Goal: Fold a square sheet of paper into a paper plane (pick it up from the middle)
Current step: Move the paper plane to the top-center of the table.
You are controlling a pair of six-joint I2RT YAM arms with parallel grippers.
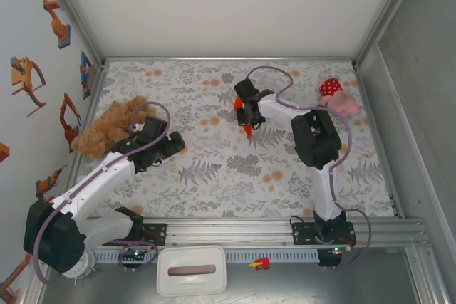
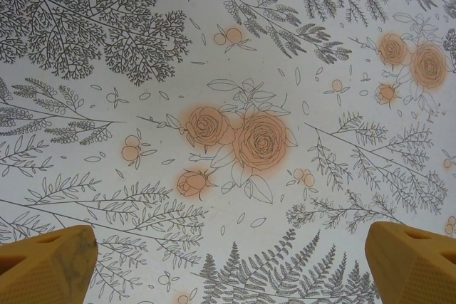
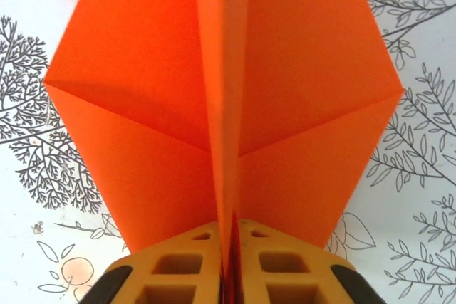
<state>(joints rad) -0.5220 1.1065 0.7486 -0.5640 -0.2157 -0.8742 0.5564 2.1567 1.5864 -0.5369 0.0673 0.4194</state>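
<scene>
**Item 1.** Folded sheet of thin bright orange paper (image 3: 142, 105), kite-shaped outline, diagonal creases on both flaps, raised centre ridge. Location: far half of the floral-printed worktop (image 1: 214, 183), near mid-width, well apart from both plush toys.

**Item 2.** Right gripper (image 3: 229, 268), yellow-orange fingers pressed together, clenched on the orange paper's centre ridge at its near end.

**Item 3.** Left gripper (image 2: 229, 240), released, yellow fingers (image 2: 50, 265) spread wide above bare printed cloth, nothing between them.

**Item 4.** Brown fuzzy teddy bear (image 1: 107, 129), lying at the worktop's left edge.

**Item 5.** Red-and-pink polka-dot plush (image 1: 335, 94), at the far right corner.
</scene>
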